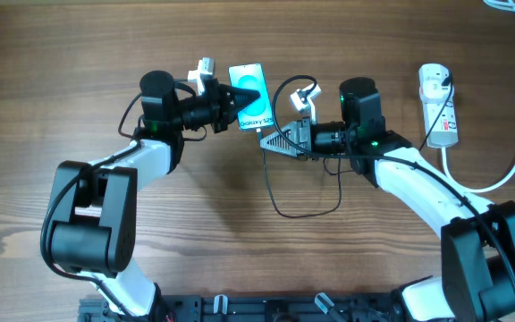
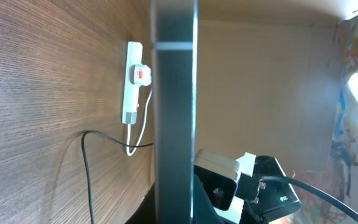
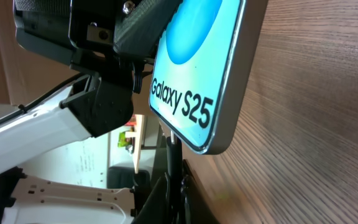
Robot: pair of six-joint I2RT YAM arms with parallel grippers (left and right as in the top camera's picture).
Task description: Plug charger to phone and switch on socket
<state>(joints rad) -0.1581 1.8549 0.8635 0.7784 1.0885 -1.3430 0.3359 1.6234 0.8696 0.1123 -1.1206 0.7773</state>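
Gripping the phone (image 1: 257, 113) up near the middle of the wooden table (image 1: 240, 259), the left gripper (image 1: 237, 98) has its dark fingers clamped across the teal screen, "Galaxy S25" end pointing toward the right arm. Over on that side, the right gripper (image 1: 274, 141) sits just beside the phone's lower end, jaws drawn in narrow and apparently pinched on the charger (image 1: 280, 208) at its small black connector (image 1: 260, 134), and that tip is right at the phone's bottom edge! From the right wrist camera the phone (image 3: 194, 74) fills the view, tilted against the wood grain, with a thin dark stem rising from between the right gripper's fingers (image 3: 166, 190) to the rounded bottom edge; whether the tip is fully seated, I cannot tell, and I cannot tell if the phone touches the table either. The charger's black cable drops from the connector, loops wide across the table below the right gripper and curls back up by the right arm. Well off to the right lies the socket (image 1: 438, 107), a white power strip with red-marked switches, a black plug (image 1: 448, 83) sitting at its far end and its white lead (image 1: 459, 174) trailing away toward the table edge. The left wrist camera shows the phone edge-on as a dark upright slab, the socket (image 2: 131, 87) beyond it with a red switch (image 2: 140, 74) showing.
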